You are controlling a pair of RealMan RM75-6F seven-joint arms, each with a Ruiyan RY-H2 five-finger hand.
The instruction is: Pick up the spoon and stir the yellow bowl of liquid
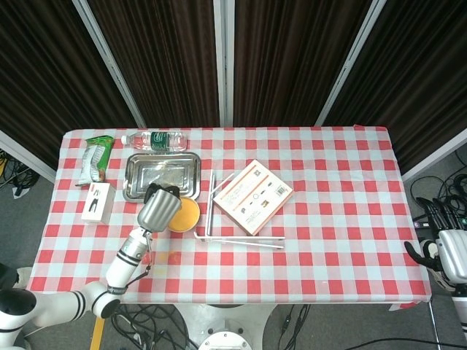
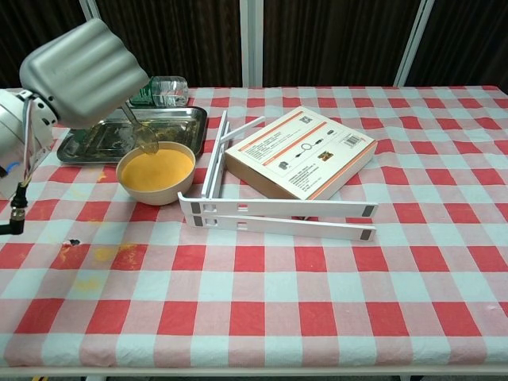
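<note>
Left hand [image 2: 83,59] grips spoon [image 2: 144,136], its tip just above the bowl [image 2: 156,173] rim, out of the liquid; right hand [image 1: 446,251] idle, grip unclear.

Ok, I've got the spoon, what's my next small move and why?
Probably lower the left hand a little: in the chest view the spoon hangs with its tip just above the far rim of the yellow bowl, apparently not in the liquid, so stirring needs it dipped first.
</note>
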